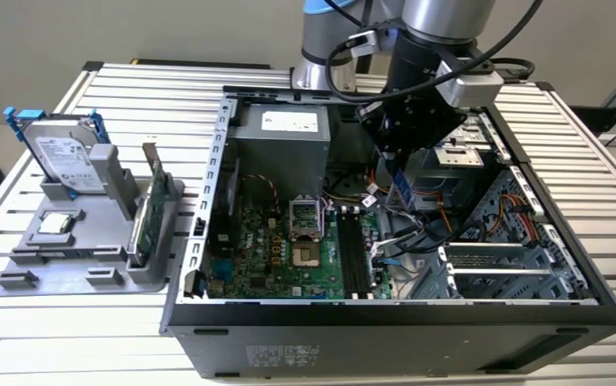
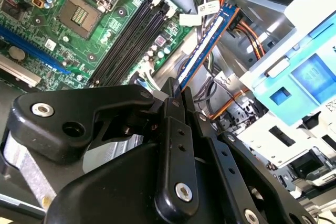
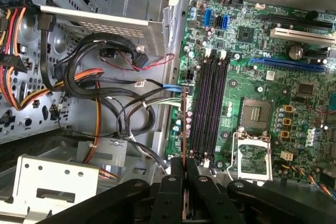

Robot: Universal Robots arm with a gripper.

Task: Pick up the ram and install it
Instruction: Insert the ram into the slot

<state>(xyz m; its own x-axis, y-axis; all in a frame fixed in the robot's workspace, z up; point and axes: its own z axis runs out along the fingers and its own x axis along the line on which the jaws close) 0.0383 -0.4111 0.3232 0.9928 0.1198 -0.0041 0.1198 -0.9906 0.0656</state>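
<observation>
My gripper (image 1: pixel 400 165) is shut on the ram (image 1: pixel 401 190), a thin blue stick that hangs below the fingers inside the open computer case (image 1: pixel 394 310). The stick floats above the cable bundle, to the exterior view's right of the long black memory slots (image 1: pixel 353 253) and apart from them. In the second wrist view the ram (image 2: pixel 206 43) juts out from the black fingertips (image 2: pixel 173 88) beside the slots (image 2: pixel 131 38). In the first wrist view the ram (image 3: pixel 184 121) is a slim edge-on bar beside the slots (image 3: pixel 210 106), and they hold nothing.
An open CPU socket (image 1: pixel 304 215) lies on the green motherboard. Cables (image 1: pixel 416 233) and drive cages (image 1: pixel 501 269) crowd the case's right side. A power supply (image 1: pixel 281 137) sits at the back. Outside, a grey holder (image 1: pixel 83 241) carries a hard drive (image 1: pixel 67 157) and a green card (image 1: pixel 147 217).
</observation>
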